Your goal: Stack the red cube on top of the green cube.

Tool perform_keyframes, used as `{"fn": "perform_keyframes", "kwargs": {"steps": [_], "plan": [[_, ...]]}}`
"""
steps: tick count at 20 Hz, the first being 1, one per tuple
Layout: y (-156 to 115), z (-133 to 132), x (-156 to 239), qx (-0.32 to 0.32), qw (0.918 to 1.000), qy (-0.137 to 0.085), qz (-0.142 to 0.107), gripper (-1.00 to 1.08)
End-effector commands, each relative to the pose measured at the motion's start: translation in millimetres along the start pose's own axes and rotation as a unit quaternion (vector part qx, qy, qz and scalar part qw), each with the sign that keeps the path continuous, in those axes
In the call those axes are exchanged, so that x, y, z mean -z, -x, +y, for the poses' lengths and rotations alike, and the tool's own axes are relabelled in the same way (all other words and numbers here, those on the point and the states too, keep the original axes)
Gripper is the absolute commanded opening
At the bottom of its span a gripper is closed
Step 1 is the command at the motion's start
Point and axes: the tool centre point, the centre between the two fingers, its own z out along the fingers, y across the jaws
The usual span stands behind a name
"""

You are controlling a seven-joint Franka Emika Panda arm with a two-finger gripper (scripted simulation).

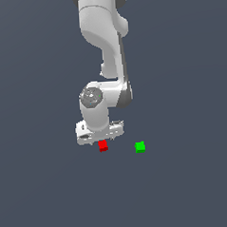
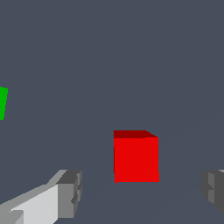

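The red cube (image 1: 103,145) rests on the dark floor, directly under my gripper (image 1: 101,139). In the wrist view the red cube (image 2: 136,157) stands in the gap between the two fingers of the gripper (image 2: 142,192), which is open. One grey fingertip (image 2: 70,194) and the other fingertip (image 2: 214,190) sit well apart from the cube's sides, touching nothing. The green cube (image 1: 140,146) lies on the floor a short way toward the exterior view's right of the red one. Only a sliver of the green cube (image 2: 2,103) shows at the edge of the wrist view.
The white arm (image 1: 104,49) rises from the hand toward the top of the exterior view. Plain dark grey floor (image 1: 186,187) surrounds both cubes.
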Motion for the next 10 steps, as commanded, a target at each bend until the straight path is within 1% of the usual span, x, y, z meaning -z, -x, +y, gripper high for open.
{"fn": "perform_keyframes", "kwargs": {"steps": [1, 6, 10], "plan": [[-2.3, 1.9, -3.2, 0.004, 1.0, 0.0, 0.001, 1.0], [-1.8, 1.8, -4.7, 0.003, 1.0, 0.0, 0.0, 1.0], [-1.7, 1.9, -16.0, 0.003, 1.0, 0.0, 0.0, 1.0]]}}
